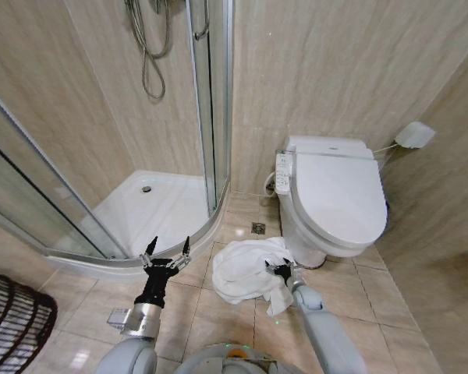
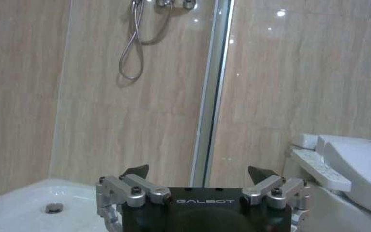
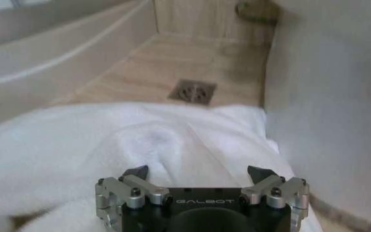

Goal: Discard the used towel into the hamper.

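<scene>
Risk first: crumpled white cloth towel point(image 1: 249, 274) lies heaped on the tiled floor point(image 1: 218, 319), tight against the white toilet point(image 1: 335, 195) base; a shallow pinch may catch one fold only and the rest drags or slips free. Right gripper point(image 3: 198, 172), fingers spread, sits low over the heap, cloth directly beneath and ahead of the tips, not yet pinched. Left gripper point(image 1: 168, 248) waits raised, fingers spread, holding nothing. Round dark reddish-brown ribbed hamper point(image 1: 12, 319) stands well apart, to the left of the left gripper.
</scene>
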Available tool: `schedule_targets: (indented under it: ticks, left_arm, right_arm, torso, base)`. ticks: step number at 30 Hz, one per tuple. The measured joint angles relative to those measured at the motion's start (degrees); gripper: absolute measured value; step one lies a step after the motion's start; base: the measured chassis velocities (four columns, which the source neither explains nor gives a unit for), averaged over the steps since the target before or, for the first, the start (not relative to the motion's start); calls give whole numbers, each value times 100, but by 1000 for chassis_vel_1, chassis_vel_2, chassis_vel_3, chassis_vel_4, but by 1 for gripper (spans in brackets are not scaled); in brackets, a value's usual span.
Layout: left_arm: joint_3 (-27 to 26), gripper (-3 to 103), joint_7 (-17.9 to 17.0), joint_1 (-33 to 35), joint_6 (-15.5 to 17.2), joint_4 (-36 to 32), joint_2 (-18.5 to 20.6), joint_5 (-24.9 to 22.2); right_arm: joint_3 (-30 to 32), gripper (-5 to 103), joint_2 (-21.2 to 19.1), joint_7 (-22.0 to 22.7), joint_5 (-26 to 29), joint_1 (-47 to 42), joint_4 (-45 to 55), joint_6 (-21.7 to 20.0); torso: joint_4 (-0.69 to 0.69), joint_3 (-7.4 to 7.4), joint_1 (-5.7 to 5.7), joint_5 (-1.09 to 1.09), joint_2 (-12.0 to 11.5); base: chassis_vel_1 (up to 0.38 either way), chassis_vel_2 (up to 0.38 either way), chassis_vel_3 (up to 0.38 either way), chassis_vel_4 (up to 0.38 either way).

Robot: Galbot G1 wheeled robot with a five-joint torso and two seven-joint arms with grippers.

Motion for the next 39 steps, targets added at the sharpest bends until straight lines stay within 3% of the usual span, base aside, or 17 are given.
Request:
schedule_targets:
  ticks: [7,15,23,28,34,38,39]
  left_arm:
    - [0,100,0,0,0,0,0,0]
    - [0,100,0,0,0,0,0,0]
    - [0,100,0,0,0,0,0,0]
    - [0,100,0,0,0,0,0,0]
    - [0,100,0,0,0,0,0,0]
    - [0,100,0,0,0,0,0,0]
    - [0,100,0,0,0,0,0,0]
  right_arm:
    - [-65,100,99,-388,368,282,-432,80]
    - [-451,100,342,-435,916,504,-286,-80]
    - [-592,100,606,-62,556,872,-728,-148]
    - [-309,100,663,292,-11,1079,-1372,127]
    - [-205,92,631,116,119,1072,-1574,19]
    - [-206,97,655,-138,194,1063,-1574,-123]
    - [-214,95,666,-183,196,1072,-1573,-150]
  torso:
    - [0,0,0,-1,0]
    - [0,0,0,-2,1]
    - [2,1,0,0,1]
    - [1,1,0,-1,1]
    - [0,1,0,-1,2]
    - [0,1,0,-1,2]
    - [0,1,0,-1,2]
  base:
    - [0,0,0,0]
    - [0,0,0,0]
    - [0,0,0,0]
    - [0,0,0,0]
    - [0,0,0,0]
    - [0,0,0,0]
    - [0,0,0,0]
